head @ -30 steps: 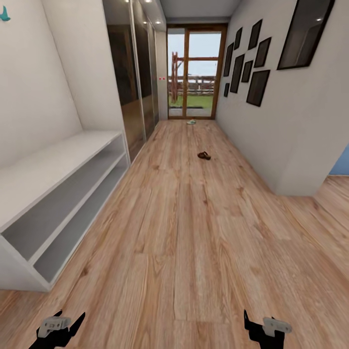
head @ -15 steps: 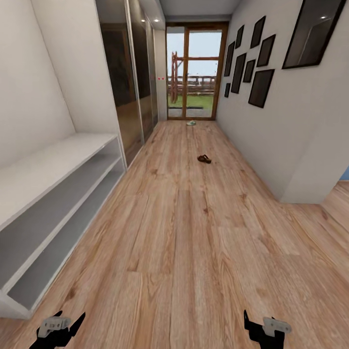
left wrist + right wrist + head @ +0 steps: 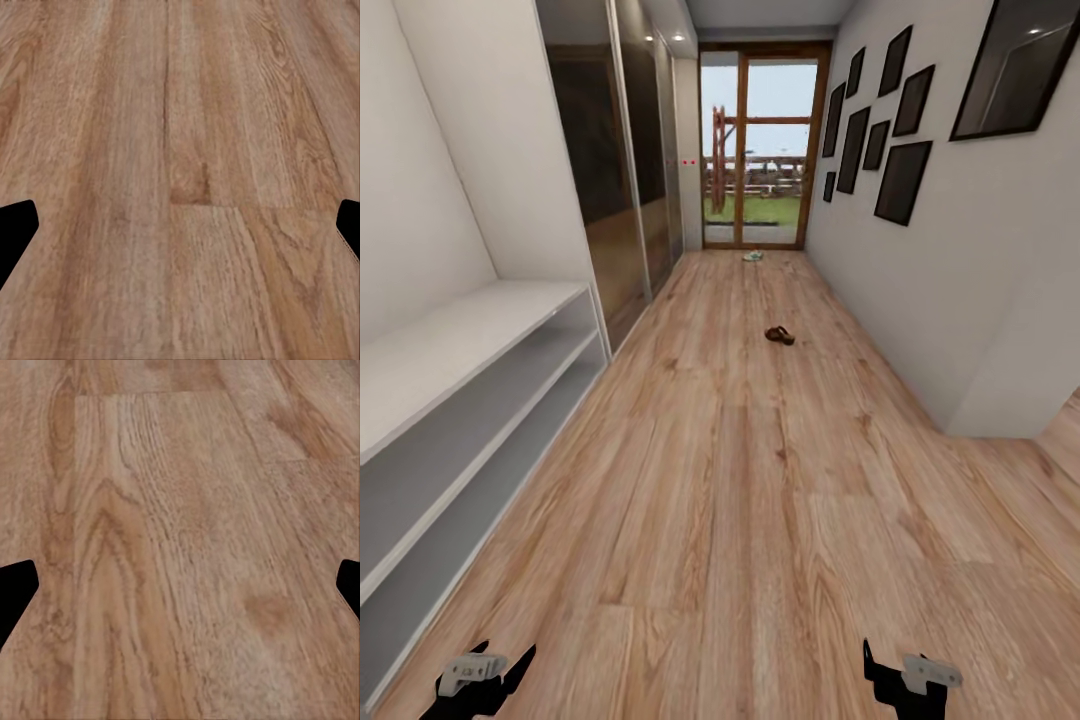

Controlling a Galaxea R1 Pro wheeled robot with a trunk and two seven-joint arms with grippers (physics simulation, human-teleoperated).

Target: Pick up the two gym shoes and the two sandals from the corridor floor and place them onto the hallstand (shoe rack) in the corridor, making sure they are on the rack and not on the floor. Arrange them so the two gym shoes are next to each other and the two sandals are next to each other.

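Hallstand nearer, further left than before; sandal closer.

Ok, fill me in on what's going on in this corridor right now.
The robot is in the corridor with nothing in hand: the left gripper and right gripper are both open, with only plank floor below them. A brown sandal lies on the floor ahead, and a pale shoe sits farther off near the glass door. The shoe rack along the wall on the robot's left holds nothing in the part that shows.
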